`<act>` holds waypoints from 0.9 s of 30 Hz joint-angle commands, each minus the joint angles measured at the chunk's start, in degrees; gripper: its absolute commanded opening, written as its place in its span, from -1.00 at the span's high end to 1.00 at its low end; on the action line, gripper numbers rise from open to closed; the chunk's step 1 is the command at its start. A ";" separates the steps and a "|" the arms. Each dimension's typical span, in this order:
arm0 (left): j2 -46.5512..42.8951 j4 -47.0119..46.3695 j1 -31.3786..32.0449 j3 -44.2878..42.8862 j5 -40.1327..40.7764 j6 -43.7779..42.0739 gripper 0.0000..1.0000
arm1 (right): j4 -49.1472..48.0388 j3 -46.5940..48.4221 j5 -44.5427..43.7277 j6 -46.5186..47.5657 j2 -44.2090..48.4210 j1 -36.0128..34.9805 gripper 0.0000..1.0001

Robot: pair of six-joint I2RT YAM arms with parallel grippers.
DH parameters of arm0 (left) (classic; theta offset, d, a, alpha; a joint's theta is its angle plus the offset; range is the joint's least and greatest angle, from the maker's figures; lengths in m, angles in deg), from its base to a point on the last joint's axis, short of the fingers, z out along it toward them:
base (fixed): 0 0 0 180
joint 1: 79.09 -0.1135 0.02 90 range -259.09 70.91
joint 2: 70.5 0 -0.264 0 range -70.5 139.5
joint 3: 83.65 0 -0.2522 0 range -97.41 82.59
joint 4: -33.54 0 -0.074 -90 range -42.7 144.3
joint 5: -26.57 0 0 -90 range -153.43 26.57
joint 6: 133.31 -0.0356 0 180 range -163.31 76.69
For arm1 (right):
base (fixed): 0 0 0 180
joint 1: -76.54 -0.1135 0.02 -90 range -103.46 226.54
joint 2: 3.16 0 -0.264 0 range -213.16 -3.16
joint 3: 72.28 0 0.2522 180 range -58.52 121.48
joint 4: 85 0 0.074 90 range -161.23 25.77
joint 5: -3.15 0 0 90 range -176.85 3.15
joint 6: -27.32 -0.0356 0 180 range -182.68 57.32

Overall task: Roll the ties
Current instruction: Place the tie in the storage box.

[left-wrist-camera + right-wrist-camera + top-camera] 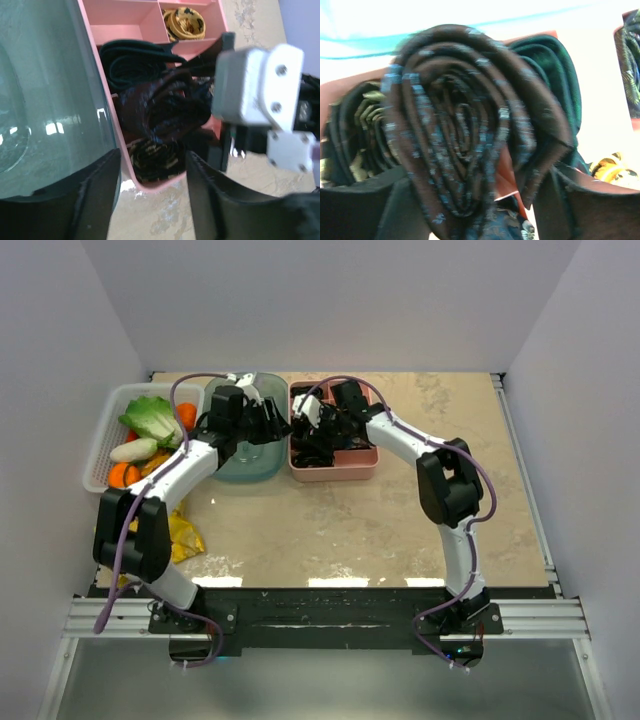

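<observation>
Pink tray (335, 475) is sitting at twelve o'clock on the table (400, 530), cradling the rolled brown tie (470, 135). Right gripper (475, 200) is letting go of that roll. Left gripper (152, 180) is hovering at the tray's nine o'clock, jaws apart, gripping nothing.

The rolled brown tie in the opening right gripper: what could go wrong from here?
1. The rolled brown tie shows a loose outer flap; as the right gripper lets go, it may unwind.
2. In the pink box it sits tight between a dark green roll and a patterned roll; pushing it in could disturb them.
3. The open left gripper hovers close by, so the arms might bump.
</observation>
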 commanded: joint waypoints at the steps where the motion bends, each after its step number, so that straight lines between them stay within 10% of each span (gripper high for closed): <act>1: 4.43 -6.96 -0.82 -4.41 -3.86 3.46 0.05 | 2.30 -3.96 -0.28 -2.32 2.86 -0.70 -0.48; 8: 11.20 -11.03 -0.74 -7.93 -10.90 6.28 0.60 | 2.56 -3.43 -0.02 -2.58 2.95 -0.79 -0.47; 27: 18.77 -6.56 1.99 -12.86 -11.26 2.06 0.46 | 4.76 -1.76 1.21 -2.76 3.31 -0.70 -0.43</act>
